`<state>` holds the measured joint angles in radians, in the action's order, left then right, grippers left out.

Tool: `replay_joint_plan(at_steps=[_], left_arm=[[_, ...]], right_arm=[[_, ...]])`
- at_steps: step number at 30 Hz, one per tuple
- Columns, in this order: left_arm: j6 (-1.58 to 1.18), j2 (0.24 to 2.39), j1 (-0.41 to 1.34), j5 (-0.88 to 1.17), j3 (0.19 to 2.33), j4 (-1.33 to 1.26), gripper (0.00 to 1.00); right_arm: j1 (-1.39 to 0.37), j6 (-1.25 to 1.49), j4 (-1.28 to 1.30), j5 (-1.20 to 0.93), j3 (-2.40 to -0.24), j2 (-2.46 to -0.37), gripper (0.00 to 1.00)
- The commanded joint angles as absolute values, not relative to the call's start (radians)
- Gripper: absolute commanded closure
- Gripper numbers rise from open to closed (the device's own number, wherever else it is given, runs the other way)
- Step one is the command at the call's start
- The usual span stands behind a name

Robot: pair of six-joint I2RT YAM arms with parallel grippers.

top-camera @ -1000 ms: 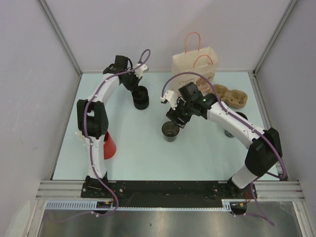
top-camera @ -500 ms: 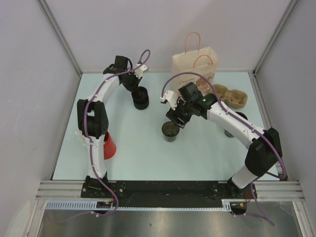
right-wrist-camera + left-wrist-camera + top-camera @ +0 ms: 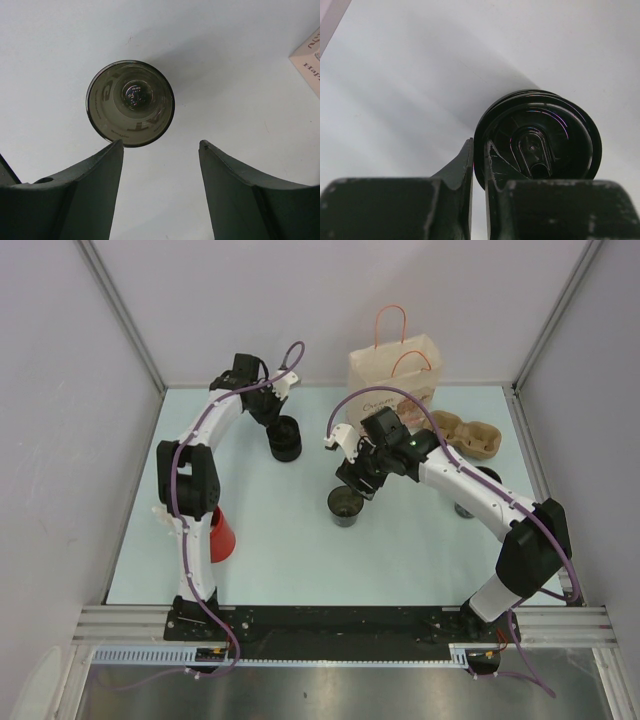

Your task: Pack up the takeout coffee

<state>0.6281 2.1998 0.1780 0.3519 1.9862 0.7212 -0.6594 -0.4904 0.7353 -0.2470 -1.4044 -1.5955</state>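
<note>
A black coffee lid (image 3: pixel 540 135) tops a black cup (image 3: pixel 285 438) at the back left of the table. My left gripper (image 3: pixel 478 145) pinches the lid's left rim, one finger outside it and one over the lid, with only a thin gap between them; in the top view the left gripper (image 3: pixel 272 418) sits at the cup's upper edge. An open dark see-through cup (image 3: pixel 130 102) stands upright mid-table, also seen as the open cup (image 3: pixel 346 505). My right gripper (image 3: pixel 161 145) hangs open above and just behind it, nothing between its fingers.
A brown paper bag (image 3: pixel 395 375) with orange handles stands at the back. A cardboard cup carrier (image 3: pixel 470 433) lies to its right. A red cup (image 3: pixel 221 533) stands beside the left arm's base. A dark object (image 3: pixel 465 506) shows partly under the right arm.
</note>
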Motion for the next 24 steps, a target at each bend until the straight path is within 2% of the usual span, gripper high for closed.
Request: replay_joint_plan(at_steps=[1,4,7,13,24], left_arm=[[0.624,2.191,0.170,0.379,2.000,0.727,0.90],[0.623,2.192,0.170,0.387,2.003,0.733,0.91],[0.621,2.189,0.170,0.388,2.003,0.736,0.83],[0.623,2.191,0.170,0.380,2.005,0.742,0.75],[0.621,2.186,0.170,0.374,1.997,0.732,0.75]], right_arm=[[-0.666,-0.497,0.719,-0.239,-1.401,-1.603,0.34],[-0.667,-0.497,0.718,-0.238,-1.401,-1.603,0.34],[-0.667,-0.495,0.719,-0.239,-1.401,-1.603,0.34],[-0.669,-0.495,0.718,-0.238,-1.402,-1.600,0.34],[-0.672,-0.497,0.719,-0.235,-1.401,-1.605,0.34]])
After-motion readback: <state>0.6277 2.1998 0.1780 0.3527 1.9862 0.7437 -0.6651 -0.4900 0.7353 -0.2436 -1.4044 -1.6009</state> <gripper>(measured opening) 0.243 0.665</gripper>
